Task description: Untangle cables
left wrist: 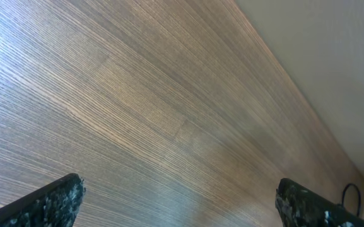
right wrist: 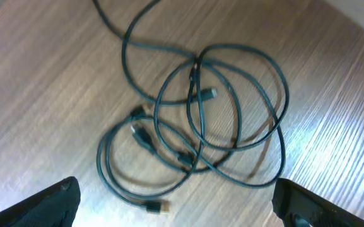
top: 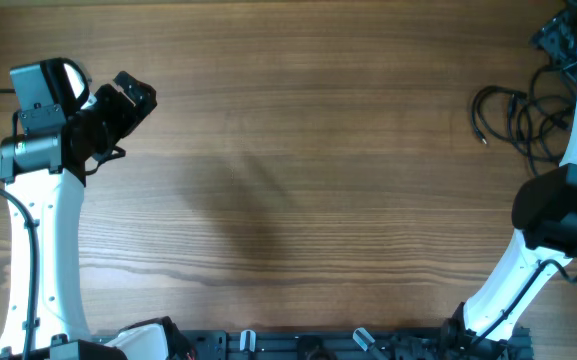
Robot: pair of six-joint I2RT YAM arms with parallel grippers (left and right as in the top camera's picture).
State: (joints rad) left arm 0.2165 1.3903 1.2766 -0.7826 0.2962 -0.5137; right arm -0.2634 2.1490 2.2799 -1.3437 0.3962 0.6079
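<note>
The cables (top: 516,118) are thin black cords in tangled, overlapping loops on the wooden table at the far right. In the right wrist view the cables (right wrist: 197,120) lie under the fingers, with small plugs showing inside the loops and one plug at the lower edge. My right gripper (right wrist: 176,205) is open and empty, hovering above the tangle. Its fingers are hidden in the overhead view. My left gripper (top: 128,100) is at the far left, open and empty (left wrist: 180,205), far from the cables.
The wooden table (top: 298,170) fills the overhead view. The right arm (top: 568,170) runs along the right edge, partly over the cables. Thicker arm wiring hangs by the right arm. The table's far edge (left wrist: 295,88) shows in the left wrist view.
</note>
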